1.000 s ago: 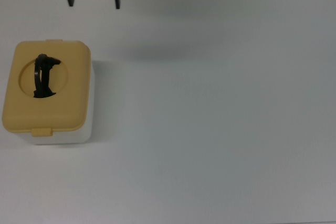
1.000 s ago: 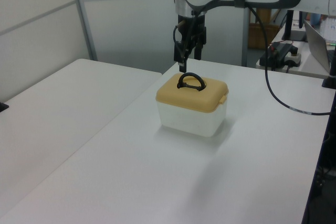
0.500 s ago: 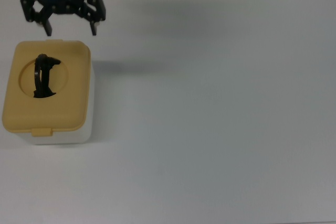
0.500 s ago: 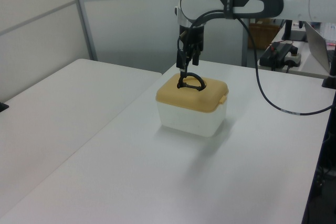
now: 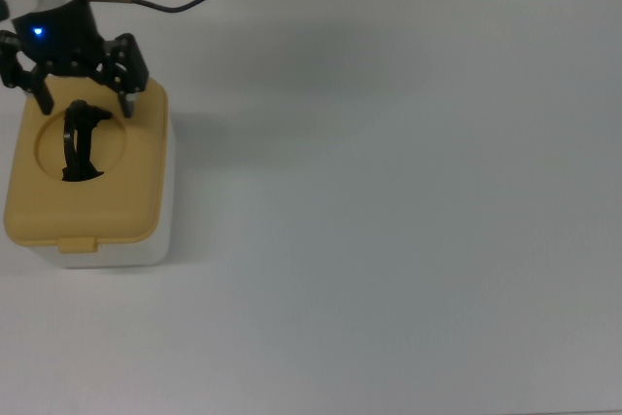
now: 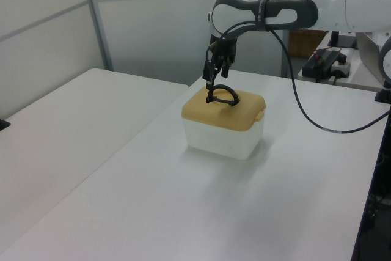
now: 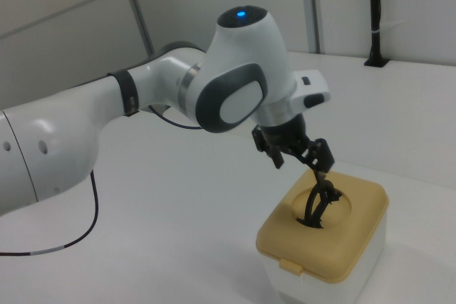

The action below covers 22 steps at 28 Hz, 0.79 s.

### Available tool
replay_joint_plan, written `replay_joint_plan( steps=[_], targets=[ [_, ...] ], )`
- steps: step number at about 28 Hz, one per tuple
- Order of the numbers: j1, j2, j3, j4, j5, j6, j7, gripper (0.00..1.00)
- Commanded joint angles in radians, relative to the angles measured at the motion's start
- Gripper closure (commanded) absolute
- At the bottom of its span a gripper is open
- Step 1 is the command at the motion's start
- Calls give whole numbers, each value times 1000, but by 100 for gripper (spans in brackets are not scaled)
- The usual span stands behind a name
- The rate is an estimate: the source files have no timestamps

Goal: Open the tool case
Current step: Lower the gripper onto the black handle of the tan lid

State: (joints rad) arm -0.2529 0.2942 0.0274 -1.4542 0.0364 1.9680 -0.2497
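Note:
The tool case sits at the top view's left, a white box under a shut mustard-yellow lid. Its black handle stands upright in the lid's round recess. A small tab marks the lid's near edge in the top view. My gripper hangs open just above the lid's far end. Its two fingers stand on either side of the handle's upper end, holding nothing. In the left view the gripper is right over the handle. In the right view the gripper hovers above the case.
The case rests on a white table that stretches wide to the top view's right. A black cable trails from the arm across the table's far edge. A second white table adjoins at the left view's left.
The gripper has come from the top view's upper edge down and left to the case, now over the lid's far end, fingers still open. The case has not moved.

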Motion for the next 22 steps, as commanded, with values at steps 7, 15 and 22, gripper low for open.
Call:
replay_joint_plan(
  steps=[7,15,22],
  targets=[
    [-85,16,0,14,22,22,-138,0],
    [-85,34,14,3,22,92,-227,0],
    [-75,37,34,-17,19,92,-218,0]
  ],
)
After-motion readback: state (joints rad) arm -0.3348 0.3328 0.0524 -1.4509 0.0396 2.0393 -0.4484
